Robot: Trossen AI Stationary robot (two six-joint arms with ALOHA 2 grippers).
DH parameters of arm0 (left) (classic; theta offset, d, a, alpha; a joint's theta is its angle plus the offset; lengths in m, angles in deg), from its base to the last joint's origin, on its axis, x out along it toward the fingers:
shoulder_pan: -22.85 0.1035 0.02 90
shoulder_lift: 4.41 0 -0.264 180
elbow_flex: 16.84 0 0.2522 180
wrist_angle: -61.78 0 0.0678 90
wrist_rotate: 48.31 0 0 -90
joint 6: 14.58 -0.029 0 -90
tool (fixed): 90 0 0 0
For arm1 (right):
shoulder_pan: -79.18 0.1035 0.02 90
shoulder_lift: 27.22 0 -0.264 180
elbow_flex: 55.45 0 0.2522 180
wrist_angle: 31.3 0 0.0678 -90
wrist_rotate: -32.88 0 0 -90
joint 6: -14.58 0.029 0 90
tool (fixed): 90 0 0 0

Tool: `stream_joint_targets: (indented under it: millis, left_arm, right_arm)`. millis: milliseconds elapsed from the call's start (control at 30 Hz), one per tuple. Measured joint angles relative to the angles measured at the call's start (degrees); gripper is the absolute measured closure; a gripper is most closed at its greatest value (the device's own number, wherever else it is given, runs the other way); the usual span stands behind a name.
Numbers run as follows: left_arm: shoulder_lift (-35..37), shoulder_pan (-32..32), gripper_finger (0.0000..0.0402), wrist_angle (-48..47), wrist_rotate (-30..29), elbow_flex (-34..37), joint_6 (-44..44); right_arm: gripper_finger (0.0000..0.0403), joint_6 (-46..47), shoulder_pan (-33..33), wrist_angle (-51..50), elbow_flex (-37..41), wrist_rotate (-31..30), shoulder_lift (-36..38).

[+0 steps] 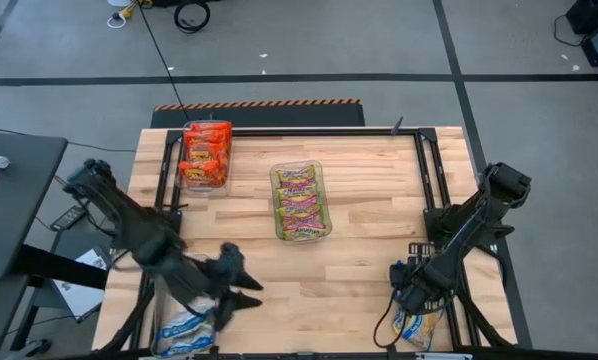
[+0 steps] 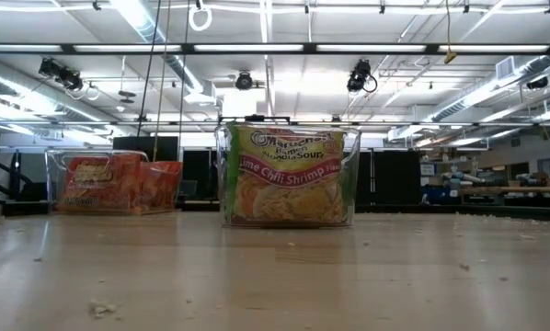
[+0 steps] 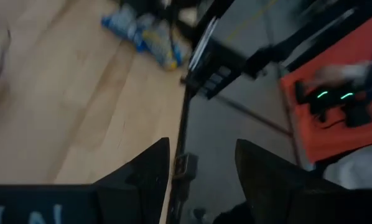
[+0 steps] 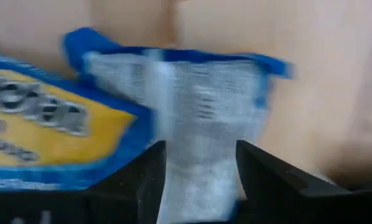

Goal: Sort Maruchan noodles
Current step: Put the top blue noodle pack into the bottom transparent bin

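Orange-red noodle packets [image 1: 206, 155] fill a clear bin near the far left, also seen in the low view [image 2: 109, 182]. Yellow-pink-green packets [image 1: 301, 200] stand on edge in the middle bin [image 2: 289, 175]. Blue-yellow-white packets [image 1: 184, 330] lie at the near left edge. Two more blue packets lie flat at the near right corner. My right gripper [image 1: 409, 295] hangs over them, open, with its fingers [image 4: 142, 180] on either side of one packet's silver-white back [image 4: 201, 106]. My left gripper [image 1: 237, 287] is open and holds nothing [image 3: 201, 180], just right of the near-left blue packets.
Black rails [image 1: 427, 170] run along the table's left and right sides and its far edge. Bare wood [image 1: 329, 280] lies between the two grippers. The middle bin's wall [image 2: 353, 175] stands tall in the low view. The floor lies beyond the near table edge [image 3: 186, 112].
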Motion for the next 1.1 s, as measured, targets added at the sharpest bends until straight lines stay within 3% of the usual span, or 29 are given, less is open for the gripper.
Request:
stream_joint_targets:
  millis: [133,267,367,500,567,800,933,1100]
  left_arm:
    - [6.55,-0.68,0.0214,0.36,-3.67,0.00,-6.67]
    - [11.75,-1.58,0.0214,0.82,-8.26,0.00,-13.59]
    - [14.31,-1.54,0.0214,1.40,-10.65,0.00,-18.72]
    - [15.77,-1.30,0.0214,2.39,-15.89,0.00,-23.94]
    - [16.34,-0.23,0.0214,2.35,-15.91,0.00,-23.82]
    - [21.08,4.89,0.0214,-3.28,-13.15,0.00,-27.19]
    - [24.11,7.29,0.0199,-10.31,-15.43,0.00,-28.41]
    - [24.17,10.06,0.0149,-10.39,-11.79,0.95,-26.24]
  right_arm:
    - [0.0207,0.22,0.00,7.08,3.60,3.18,-0.29]
    - [0.0225,3.05,-1.45,6.78,4.55,3.39,-1.52]
    - [0.0269,3.23,-2.77,6.88,4.30,0.17,-1.75]
    - [0.0365,3.35,-5.19,5.77,3.39,-0.37,-1.15]
    - [0.0386,2.53,-6.26,3.72,0.49,-1.24,-0.04]
    - [0.0384,-2.00,-12.84,-2.16,-17.82,-7.33,5.59]
    - [0.0388,-6.16,-17.73,5.11,-26.20,-12.76,8.62]
    - [0.0385,-17.70,-22.45,28.16,-28.88,-19.45,12.03]
